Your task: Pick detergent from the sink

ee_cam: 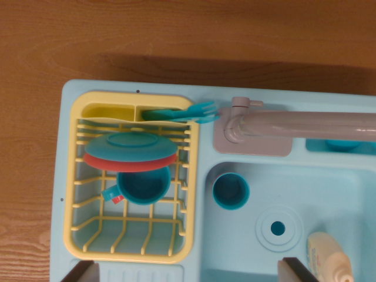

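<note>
The detergent is a cream bottle lying in the pale blue sink basin, at the lower right of the wrist view and partly cut off by the bottom edge. Two dark fingertips of my gripper poke in at the bottom edge, far apart, one over the rack's front corner and one just left of the bottle. The gripper is open, holds nothing and hangs above the sink unit.
A teal cup stands in the basin beside the round drain. A grey faucet reaches across the basin's back. The yellow dish rack on the left holds plates, a teal mug and utensils. Brown wooden table surrounds the unit.
</note>
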Motion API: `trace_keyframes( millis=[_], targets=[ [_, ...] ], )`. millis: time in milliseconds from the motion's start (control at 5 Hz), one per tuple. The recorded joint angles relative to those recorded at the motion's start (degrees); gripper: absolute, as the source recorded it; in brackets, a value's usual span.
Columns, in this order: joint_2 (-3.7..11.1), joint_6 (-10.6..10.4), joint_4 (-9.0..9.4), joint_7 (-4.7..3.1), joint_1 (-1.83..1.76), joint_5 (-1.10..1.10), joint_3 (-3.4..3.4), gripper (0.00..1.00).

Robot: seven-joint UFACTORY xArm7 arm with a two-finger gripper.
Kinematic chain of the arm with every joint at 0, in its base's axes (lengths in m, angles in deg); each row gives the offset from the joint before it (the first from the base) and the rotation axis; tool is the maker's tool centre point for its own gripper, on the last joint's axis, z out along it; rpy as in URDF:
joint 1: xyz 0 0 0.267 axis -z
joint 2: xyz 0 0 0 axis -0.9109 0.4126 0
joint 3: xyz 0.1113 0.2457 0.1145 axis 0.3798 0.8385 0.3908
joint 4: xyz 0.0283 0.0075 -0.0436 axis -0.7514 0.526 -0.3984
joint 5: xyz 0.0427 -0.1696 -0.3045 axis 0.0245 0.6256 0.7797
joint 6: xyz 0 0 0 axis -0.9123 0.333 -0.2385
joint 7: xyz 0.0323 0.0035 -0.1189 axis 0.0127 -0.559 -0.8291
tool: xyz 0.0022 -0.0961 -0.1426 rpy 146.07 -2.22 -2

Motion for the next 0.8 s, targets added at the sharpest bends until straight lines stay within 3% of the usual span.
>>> trace_keyframes(
  millis=[800],
  targets=[
    [0.08,-1.05,1.01,-0.53,0.23,-0.09,-0.24,0.00]
  ],
)
